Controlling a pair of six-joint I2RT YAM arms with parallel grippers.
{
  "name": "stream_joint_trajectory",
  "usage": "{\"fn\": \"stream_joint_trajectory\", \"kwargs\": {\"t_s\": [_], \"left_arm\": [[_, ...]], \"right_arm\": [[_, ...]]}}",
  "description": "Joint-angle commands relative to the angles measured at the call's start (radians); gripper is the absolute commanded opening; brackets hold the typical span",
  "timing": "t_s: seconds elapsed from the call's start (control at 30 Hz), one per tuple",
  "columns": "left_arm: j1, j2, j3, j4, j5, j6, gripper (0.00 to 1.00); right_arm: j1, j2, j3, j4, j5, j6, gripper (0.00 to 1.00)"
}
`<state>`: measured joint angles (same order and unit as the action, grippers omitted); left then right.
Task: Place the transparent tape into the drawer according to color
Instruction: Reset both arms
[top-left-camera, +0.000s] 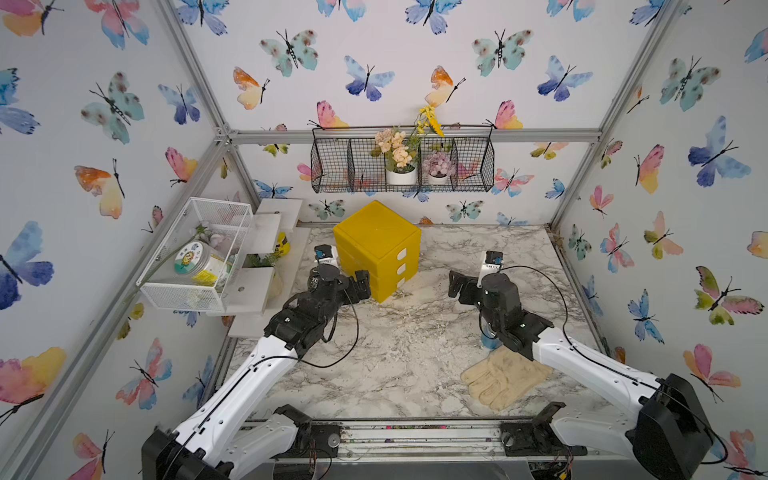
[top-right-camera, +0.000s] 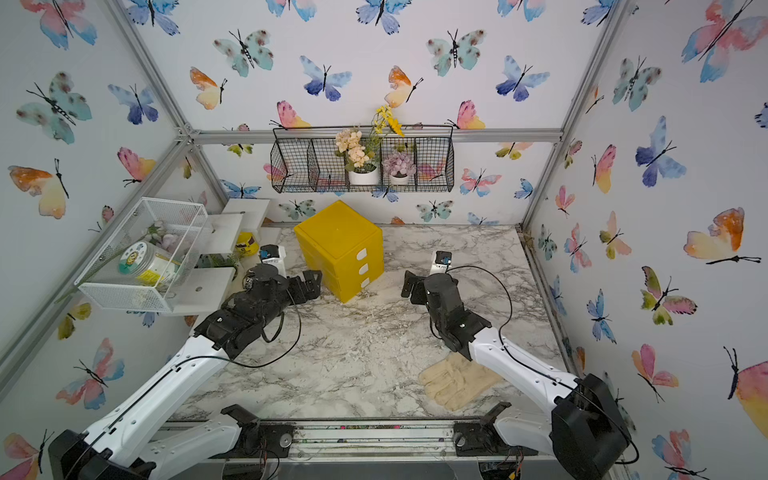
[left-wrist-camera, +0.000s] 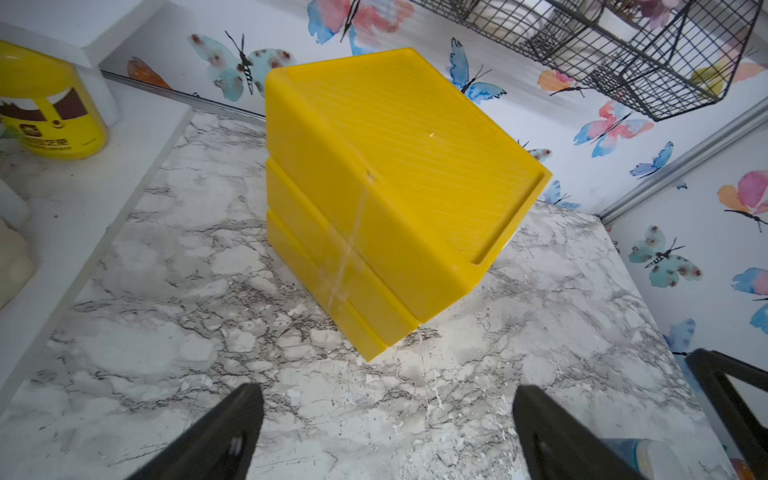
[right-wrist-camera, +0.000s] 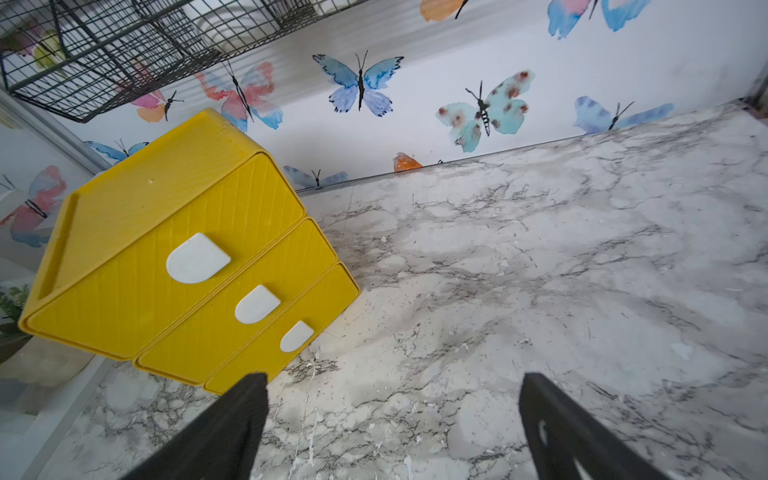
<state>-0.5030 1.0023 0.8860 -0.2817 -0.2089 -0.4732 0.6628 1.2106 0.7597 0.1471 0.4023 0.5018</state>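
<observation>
The yellow three-drawer unit (top-left-camera: 376, 249) (top-right-camera: 338, 249) stands at the back middle of the marble table, turned corner-forward. All its drawers are shut, and their white handles (right-wrist-camera: 198, 257) show in the right wrist view. Transparent tape shows on the unit's side in the left wrist view. My left gripper (top-left-camera: 361, 283) (top-right-camera: 311, 283) (left-wrist-camera: 384, 390) hovers just left of the unit's front corner (left-wrist-camera: 374, 353), open with only bare marble between its fingers. My right gripper (top-left-camera: 457, 286) (top-right-camera: 409, 286) (right-wrist-camera: 392, 378) hangs a little right of the drawer fronts, open and empty too.
A cream glove (top-left-camera: 505, 378) (top-right-camera: 457, 382) lies at the front right. A blue tin (top-left-camera: 490, 340) peeks out under my right arm. White shelves with a yellow bottle (left-wrist-camera: 45, 104) and a white wire basket (top-left-camera: 195, 253) line the left side. A black wire basket (top-left-camera: 403, 160) hangs on the back wall.
</observation>
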Motion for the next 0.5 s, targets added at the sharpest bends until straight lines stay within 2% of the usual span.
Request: {"fn": "stream_joint_trajectory", "kwargs": {"t_s": [0.0, 0.1, 0.2, 0.37, 0.47], "left_arm": [[0.007, -0.039, -0.05, 0.012, -0.076, 0.043, 0.99], [0.011, -0.048, -0.068, -0.003, -0.13, 0.041, 0.99], [0.039, -0.043, -0.056, -0.001, -0.118, 0.107, 0.99], [0.102, -0.062, -0.122, 0.138, -0.215, 0.178, 0.99], [0.164, -0.056, -0.167, 0.23, -0.214, 0.212, 0.99]], "right_arm": [[0.0, -0.006, -0.016, -0.008, 0.105, -0.023, 0.99], [0.0, -0.007, -0.016, -0.003, 0.126, -0.043, 0.99], [0.0, -0.013, -0.014, 0.0, 0.181, -0.065, 1.0], [-0.002, -0.022, -0.031, 0.032, 0.218, -0.123, 1.0], [-0.002, -0.011, -0.033, 0.025, 0.219, -0.143, 1.0]]}}
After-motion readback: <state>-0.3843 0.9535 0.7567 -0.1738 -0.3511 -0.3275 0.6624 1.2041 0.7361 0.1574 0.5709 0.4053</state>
